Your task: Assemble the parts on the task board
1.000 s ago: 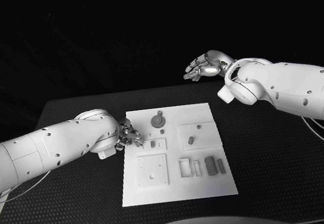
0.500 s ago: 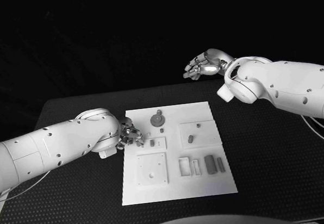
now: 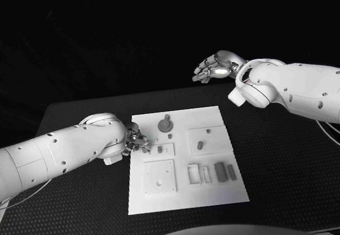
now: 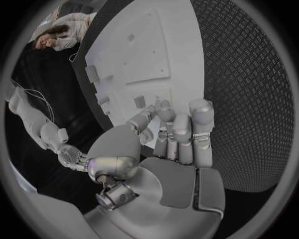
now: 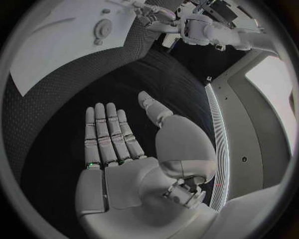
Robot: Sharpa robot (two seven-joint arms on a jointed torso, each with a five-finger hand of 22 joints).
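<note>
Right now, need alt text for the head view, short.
The left hand reaches over the left edge of the white task board lying in the middle of a black table, fingers near a small part; whether it holds anything cannot be told. The right hand hangs open, above the table's far edge. Small grey parts sit on the board.

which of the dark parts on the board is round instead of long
The gear-like part at the far end of the task board; the other dark parts are a mix of short, stubby pieces and longer ones.

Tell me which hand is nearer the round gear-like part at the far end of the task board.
Left. The left hand sits at the task board's left edge, close beside the round gear-like part. The right hand is raised beyond the table's far edge, well off.
</note>
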